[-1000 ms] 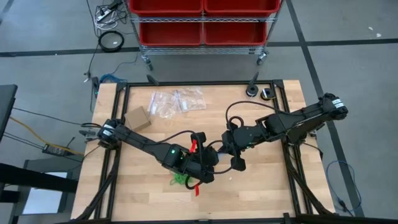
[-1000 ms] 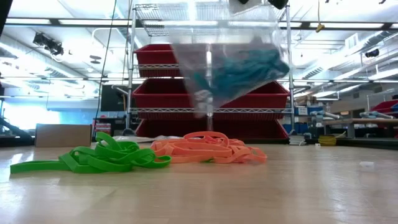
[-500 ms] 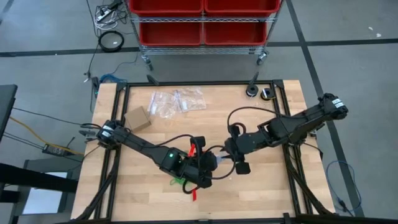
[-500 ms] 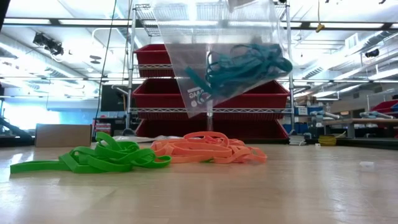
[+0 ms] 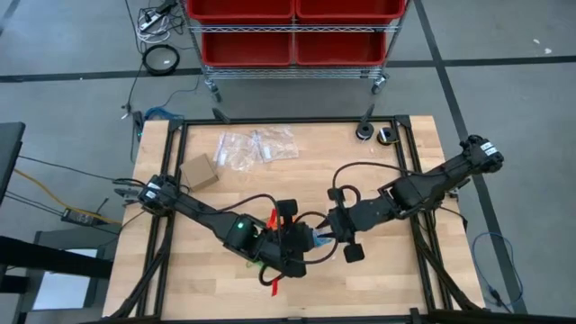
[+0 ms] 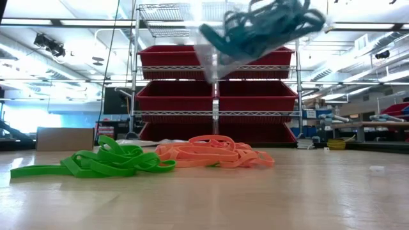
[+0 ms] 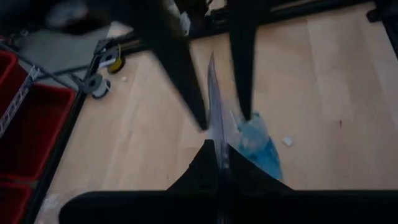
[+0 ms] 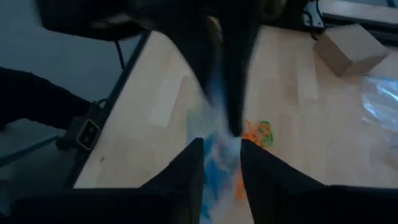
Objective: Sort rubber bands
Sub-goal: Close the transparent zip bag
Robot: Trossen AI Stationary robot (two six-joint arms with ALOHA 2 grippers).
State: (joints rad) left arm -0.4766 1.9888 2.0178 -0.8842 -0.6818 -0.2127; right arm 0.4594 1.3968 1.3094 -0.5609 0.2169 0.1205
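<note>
On the pale wooden table [image 5: 387,279], green rubber bands [image 6: 96,163] and orange rubber bands [image 6: 214,152] lie heaped; blue rubber bands [image 6: 262,25] hang above in a clear plastic bag [image 6: 220,54], pinched by the left gripper [image 5: 301,247]. The right gripper [image 5: 326,236] seems to straddle the bag, fingers parted.

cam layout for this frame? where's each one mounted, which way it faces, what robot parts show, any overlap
High: overhead, straight down; both arms meeting over the table.
Low: tabletop height, level toward the red bins; green rubber bands, orange rubber bands, raised bag of blue rubber bands; no arm visible.
Left wrist: past its shut fingers pinching the bag.
Right wrist: past its fingers at the bag.
Shared: the bag appears in both wrist views and low.
</note>
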